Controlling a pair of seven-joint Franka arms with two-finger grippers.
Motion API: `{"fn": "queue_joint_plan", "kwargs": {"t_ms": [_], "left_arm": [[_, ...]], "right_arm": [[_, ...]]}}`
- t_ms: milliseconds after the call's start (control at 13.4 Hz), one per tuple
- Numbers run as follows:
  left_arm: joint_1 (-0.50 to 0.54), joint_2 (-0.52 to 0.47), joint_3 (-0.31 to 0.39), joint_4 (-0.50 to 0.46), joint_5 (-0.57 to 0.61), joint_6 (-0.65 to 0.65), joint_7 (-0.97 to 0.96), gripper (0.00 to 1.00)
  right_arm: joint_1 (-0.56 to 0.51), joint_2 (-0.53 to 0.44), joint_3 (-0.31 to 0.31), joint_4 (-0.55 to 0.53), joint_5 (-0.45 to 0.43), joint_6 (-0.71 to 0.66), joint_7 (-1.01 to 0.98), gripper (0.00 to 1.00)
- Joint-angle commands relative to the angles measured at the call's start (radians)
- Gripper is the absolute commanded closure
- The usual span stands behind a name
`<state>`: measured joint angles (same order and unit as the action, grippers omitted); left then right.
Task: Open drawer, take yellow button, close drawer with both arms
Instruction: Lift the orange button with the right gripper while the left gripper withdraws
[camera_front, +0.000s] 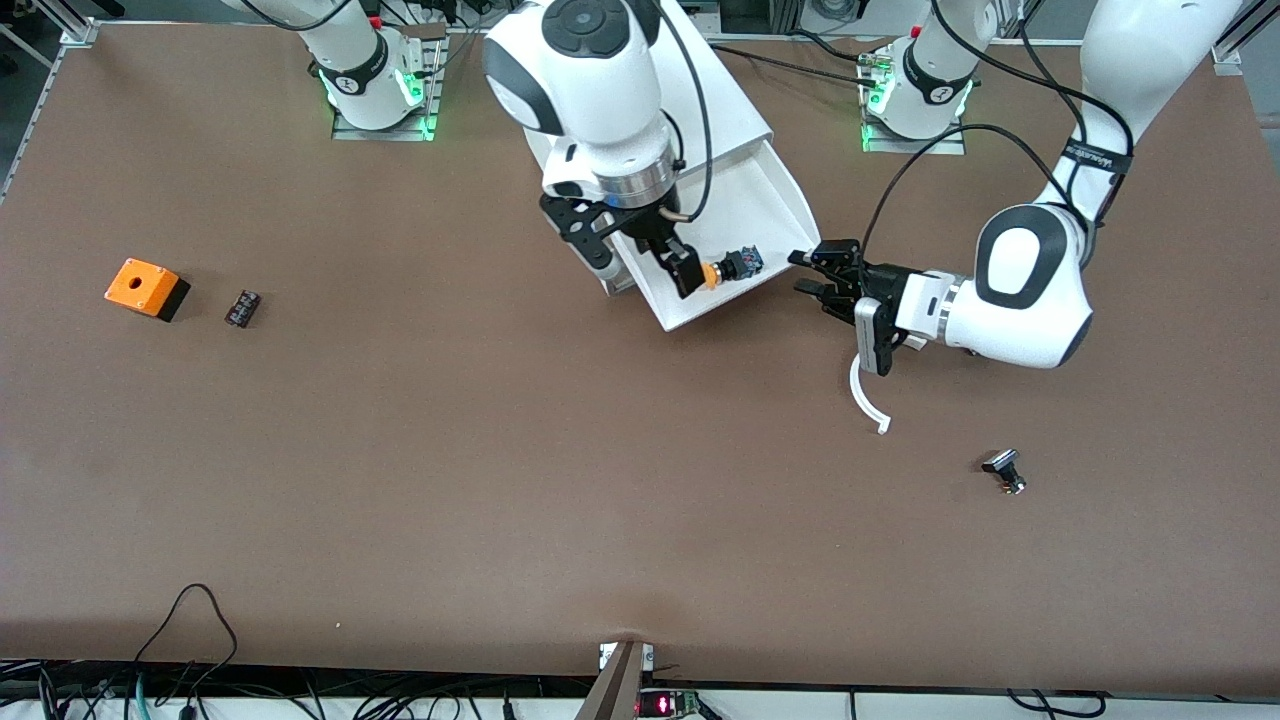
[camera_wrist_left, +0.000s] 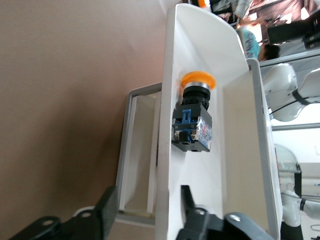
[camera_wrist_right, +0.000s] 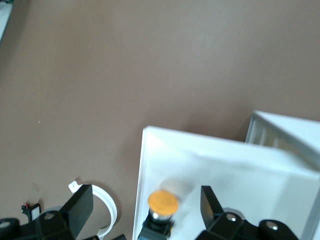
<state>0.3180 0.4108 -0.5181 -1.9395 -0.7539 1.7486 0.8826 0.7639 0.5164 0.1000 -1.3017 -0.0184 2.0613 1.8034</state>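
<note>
White drawer open; right hand open above button.

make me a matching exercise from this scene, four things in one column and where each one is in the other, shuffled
Things:
1. button
2. orange square box
3. left gripper
4. white curved strip

Places:
A. on the table at the right arm's end, beside a small black part
B. lying in the pulled-out drawer, orange cap toward the right gripper
C. on the table under the left arm's wrist, nearer the front camera than the drawer
D. open, at the drawer's corner on the left arm's side

Pairs: 1-B, 2-A, 3-D, 4-C
</note>
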Motion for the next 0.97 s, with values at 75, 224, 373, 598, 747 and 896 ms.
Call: {"fn": "queue_joint_plan", "kwargs": {"t_ms": [75, 224, 373, 598, 747, 896], "left_arm": [[0.001, -0.012, -0.011, 0.209, 0.236, -0.200, -0.288, 0.00], [0.000, -0.013, -0.014, 0.299, 0.348, -0.320, -0.452, 0.00], [0.001, -0.013, -0.007, 0.376, 0.453, -0.398, -0.572, 0.00], [-0.002, -0.013, -0.006, 0.447, 0.592, -0.455, -0.715, 0.00], [-0.002, -0.012, -0.008, 0.461, 0.681, -0.457, -0.766, 0.00], [-0.010, -0.013, -0.011, 0.481, 0.737, -0.460, -0.774, 0.00]], "right_arm": [[0.083, 0.164, -0.014, 0.165, -0.028, 0.034, 0.160, 0.05], [0.098, 0.214, -0.013, 0.215, -0.028, 0.036, 0.195, 0.05], [0.110, 0.232, -0.011, 0.219, -0.026, 0.051, 0.238, 0.05], [0.120, 0.246, -0.005, 0.217, -0.014, 0.049, 0.254, 0.22], [0.120, 0.246, -0.003, 0.219, 0.047, 0.040, 0.251, 0.68], [0.120, 0.244, -0.002, 0.220, 0.057, 0.039, 0.251, 0.92]]}}
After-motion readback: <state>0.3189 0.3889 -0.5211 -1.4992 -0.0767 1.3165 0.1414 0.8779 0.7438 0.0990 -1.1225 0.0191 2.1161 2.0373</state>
